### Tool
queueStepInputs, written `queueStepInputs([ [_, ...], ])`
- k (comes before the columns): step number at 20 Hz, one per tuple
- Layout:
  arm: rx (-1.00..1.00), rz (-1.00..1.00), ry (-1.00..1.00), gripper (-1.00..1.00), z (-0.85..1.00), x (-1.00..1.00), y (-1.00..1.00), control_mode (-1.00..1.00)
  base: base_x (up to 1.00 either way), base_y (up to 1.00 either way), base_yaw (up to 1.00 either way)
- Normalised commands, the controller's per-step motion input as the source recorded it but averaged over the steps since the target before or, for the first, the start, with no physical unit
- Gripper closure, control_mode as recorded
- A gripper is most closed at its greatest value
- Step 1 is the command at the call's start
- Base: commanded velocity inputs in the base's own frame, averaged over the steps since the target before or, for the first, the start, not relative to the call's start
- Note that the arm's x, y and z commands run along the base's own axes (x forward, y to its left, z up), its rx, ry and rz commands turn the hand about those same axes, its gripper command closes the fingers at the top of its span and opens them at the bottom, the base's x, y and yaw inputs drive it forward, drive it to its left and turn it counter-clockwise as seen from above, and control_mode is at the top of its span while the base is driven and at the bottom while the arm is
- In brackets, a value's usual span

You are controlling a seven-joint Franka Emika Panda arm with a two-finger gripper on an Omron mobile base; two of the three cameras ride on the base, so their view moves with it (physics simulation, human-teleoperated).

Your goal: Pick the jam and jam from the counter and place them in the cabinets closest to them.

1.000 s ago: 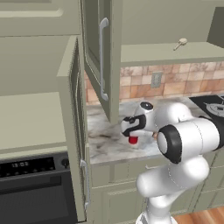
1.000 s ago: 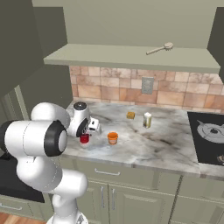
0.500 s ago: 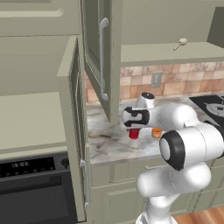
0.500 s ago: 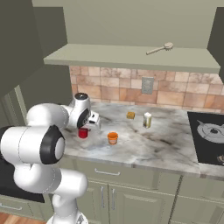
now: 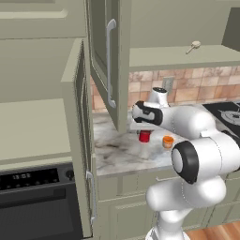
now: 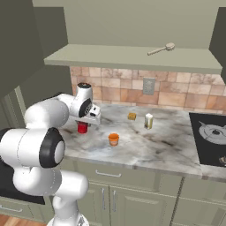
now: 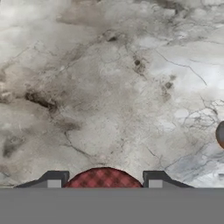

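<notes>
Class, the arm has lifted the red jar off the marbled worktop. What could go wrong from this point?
1. The red jam jar sits low between the end effector fingertips, so it might slip.
2. The open cabinet door hangs close to the arm's left; swinging up could clip it.
3. The orange jar stands nearby and could be knocked.

No word, brand, number or sign can be read anywhere. The small lit display on the black oven's control panel (image 5: 22, 177) shows pale digits, too blurred to make out. The red jar with the checked lid (image 7: 104, 178) carries a chequered pattern but no lettering, and the small cream carton (image 6: 148, 120) shows no legible print.
</notes>
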Motion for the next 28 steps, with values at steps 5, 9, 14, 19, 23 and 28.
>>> queueStepInputs([
  [5, 0.03, -0.01, 0.06, 1.00, 0.33, -0.17, -0.01, -1.00, 0.00, 0.00, 0.00],
  [9, 0.03, -0.02, 0.06, 1.00, 0.31, -0.23, -0.03, -1.00, 0.00, 0.00, 0.00],
  [14, 0.03, -0.02, 0.05, 1.00, 0.30, -0.27, -0.04, -1.00, 0.00, 0.00, 0.00],
  [19, 0.03, -0.02, 0.03, 1.00, 0.29, -0.31, -0.06, -1.00, 0.00, 0.00, 0.00],
  [23, 0.03, -0.02, 0.01, 1.00, 0.27, -0.33, -0.05, -1.00, 0.00, 0.00, 0.00],
  [28, 0.03, -0.01, 0.00, 1.00, 0.29, -0.35, -0.04, -1.00, 0.00, 0.00, 0.00],
])
